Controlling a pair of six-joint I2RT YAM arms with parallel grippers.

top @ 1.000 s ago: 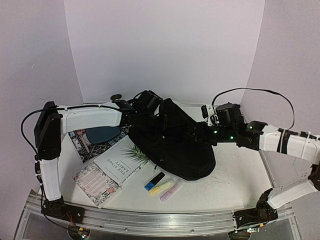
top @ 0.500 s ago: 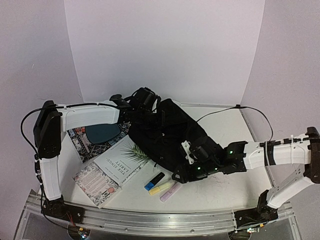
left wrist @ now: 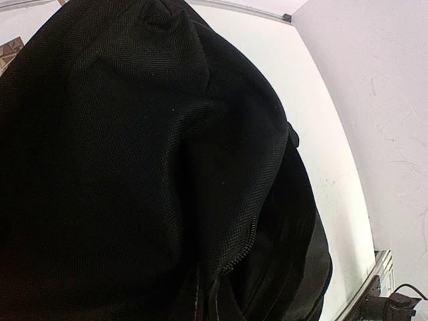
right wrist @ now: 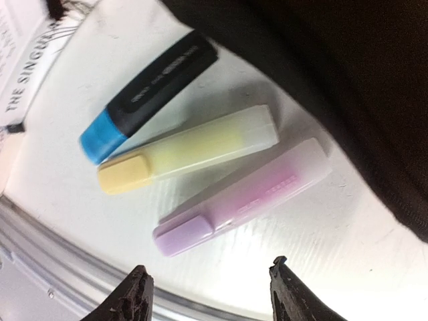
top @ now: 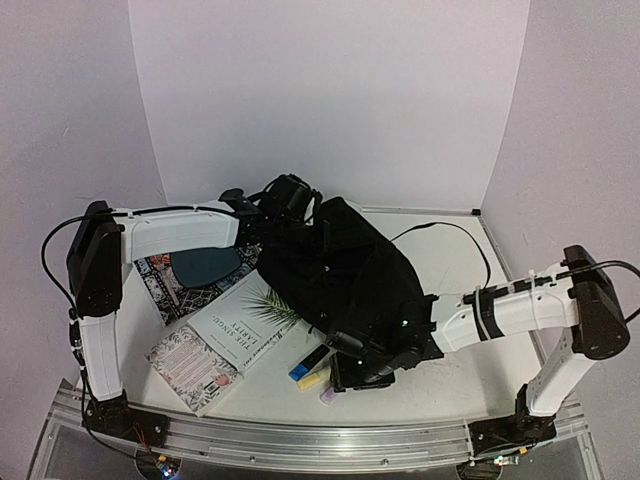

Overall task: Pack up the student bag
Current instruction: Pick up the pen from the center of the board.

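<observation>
The student bag (top: 340, 280) is a large black backpack lying in the middle of the table; its fabric and a zip fill the left wrist view (left wrist: 134, 167). My left gripper (top: 290, 200) is at the back middle of the bag, shut on a fold of fabric, its fingers buried in the cloth. Three highlighters lie by the bag's near edge: blue-capped black (right wrist: 150, 93), yellow (right wrist: 187, 150) and purple (right wrist: 244, 197). My right gripper (right wrist: 214, 291) (top: 355, 375) hovers open just above the purple one, nothing between its fingers.
A white book (top: 245, 320) and a patterned notebook (top: 193, 365) lie left of the highlighters. Behind them a patterned mat holds a teal plate (top: 200, 270). The table's metal front rail (top: 300, 440) runs close under my right gripper. A black cable (top: 440, 230) loops over the table's right side.
My right arm swung from the bag's right side forward and down to the highlighters, and its jaws opened wider. The left arm and the bag stayed still.
</observation>
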